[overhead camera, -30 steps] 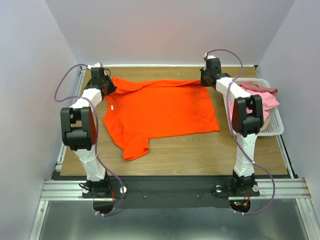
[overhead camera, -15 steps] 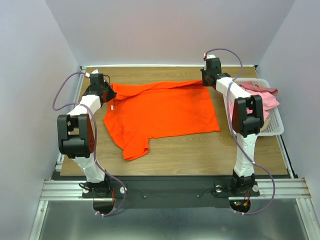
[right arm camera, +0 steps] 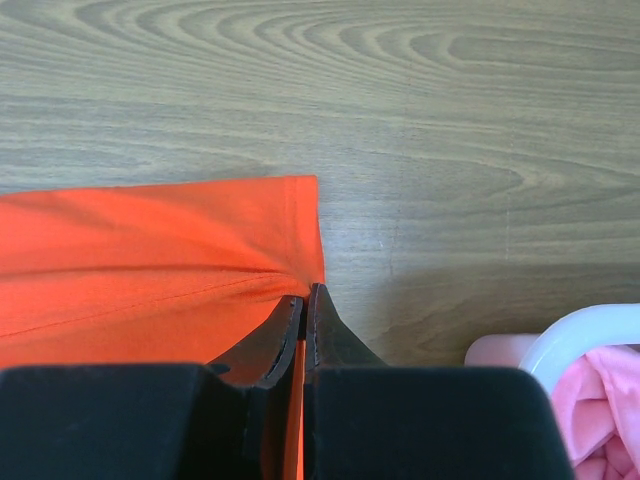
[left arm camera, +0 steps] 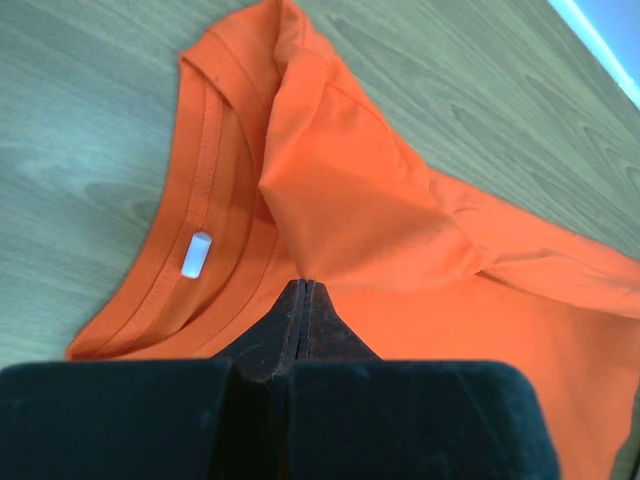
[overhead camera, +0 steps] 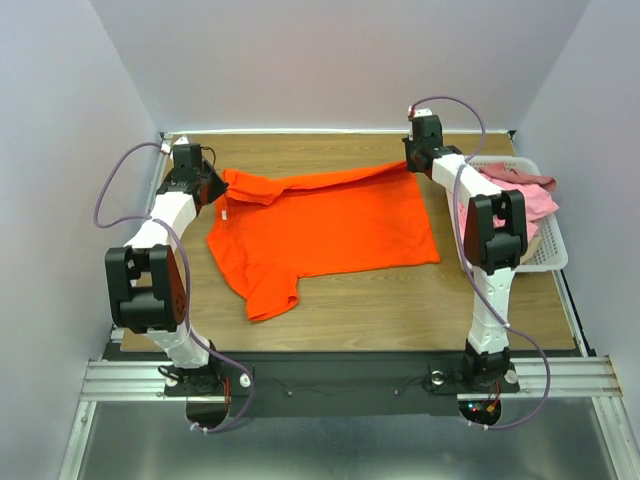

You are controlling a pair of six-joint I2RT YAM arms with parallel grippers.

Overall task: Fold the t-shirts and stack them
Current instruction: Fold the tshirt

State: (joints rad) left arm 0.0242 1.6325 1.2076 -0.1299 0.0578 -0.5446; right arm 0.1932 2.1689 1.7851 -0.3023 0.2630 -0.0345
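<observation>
Noted orange t-shirt [overhead camera: 320, 225] spread over the middle of the desk [overhead camera: 400, 300], collar [left arm camera: 200, 150] toward the left edge, hem toward the right edge, one sleeve [overhead camera: 272, 295] trailing toward the near edge. Saw its far side raised off the wood in a stretched ridge between the two arms. Judged as light, limp knit: no stiffness to carry a shape, likely to sag, crease and drag on the wood wherever unsupported; not fragile, not slippery. Best taken at seamed edges, shoulder by the collar and hem corner, paired so as to keep the span stretched. Found left jaws pressed together, pinching a bunch of shoulder cloth just beside the collar and its white label [left arm camera: 196, 253], near the far-left corner. Found right jaws likewise pressed together, pinching the far hem corner, close to the far edge and near the white slatted basket [overhead camera: 552, 262]. Saw pink t-shirts [overhead camera: 535, 200] heaped in that basket at the right edge, apart from both jaws. Risk judged: thin pinch slipping free if drawn apart too hard.
</observation>
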